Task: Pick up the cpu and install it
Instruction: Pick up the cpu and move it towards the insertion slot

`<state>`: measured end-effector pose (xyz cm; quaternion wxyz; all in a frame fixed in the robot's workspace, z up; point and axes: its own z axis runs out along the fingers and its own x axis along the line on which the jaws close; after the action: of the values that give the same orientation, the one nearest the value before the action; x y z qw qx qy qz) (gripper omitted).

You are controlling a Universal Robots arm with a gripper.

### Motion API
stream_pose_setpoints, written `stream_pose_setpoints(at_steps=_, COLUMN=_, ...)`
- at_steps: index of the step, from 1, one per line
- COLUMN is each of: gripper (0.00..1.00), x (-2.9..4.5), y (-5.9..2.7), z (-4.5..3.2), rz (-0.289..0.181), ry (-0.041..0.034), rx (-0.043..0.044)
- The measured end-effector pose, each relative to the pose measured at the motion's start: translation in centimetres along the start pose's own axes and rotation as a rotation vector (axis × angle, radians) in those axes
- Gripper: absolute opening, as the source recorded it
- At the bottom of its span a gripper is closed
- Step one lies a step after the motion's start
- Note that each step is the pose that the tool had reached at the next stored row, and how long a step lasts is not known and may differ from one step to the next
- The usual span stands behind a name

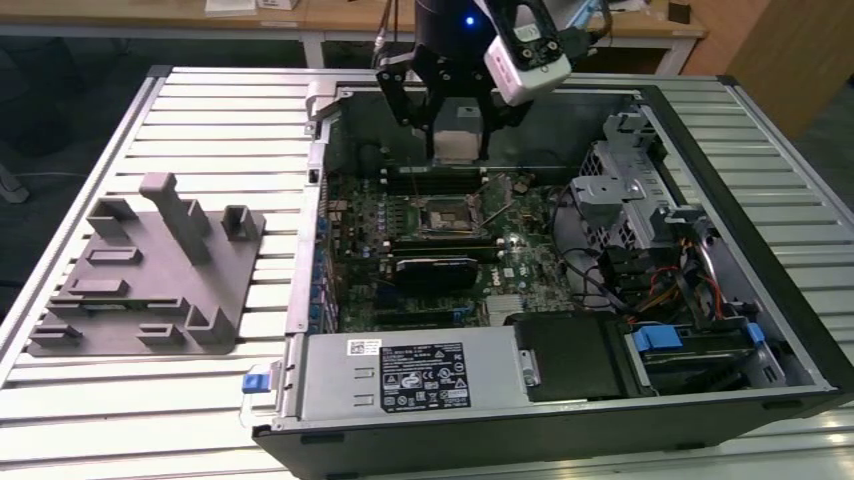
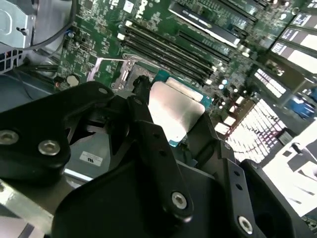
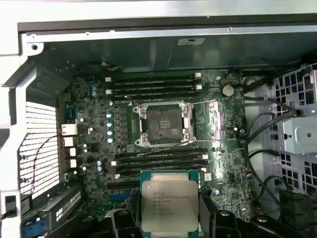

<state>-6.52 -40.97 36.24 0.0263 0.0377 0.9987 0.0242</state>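
Well, nearest me the open computer case (image 1: 534, 440) lies on the slatted table (image 1: 200, 110), with its grey power supply (image 1: 407, 372) along the near edge. Beside the case, on the exterior view's left, a grey plastic tray (image 1: 140, 275) with upright posts sits on the table. Farther in, the green motherboard (image 1: 527, 250) lies flat with the black socket (image 1: 441, 215) near its middle, its metal frame swung open. Beyond the socket the gripper (image 1: 458, 125) hangs over the far part of the board. In the first wrist view its fingers (image 3: 214, 223) clamp opposite edges of the cpu (image 3: 169, 207), silver plate showing. The chip is held clear above the board, not yet in the socket.
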Motion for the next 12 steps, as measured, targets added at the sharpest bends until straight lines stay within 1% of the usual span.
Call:
stream_pose_setpoints(at_steps=6, gripper=0.55, x=-0.16, y=0.73, z=1.13, rz=0.000, ry=0.0063, rx=0.0006)
stream_pose_setpoints(at_steps=12, gripper=0.55, x=-0.65, y=1.12, z=2.27, rz=0.001, ry=0.0125, rx=0.0009)
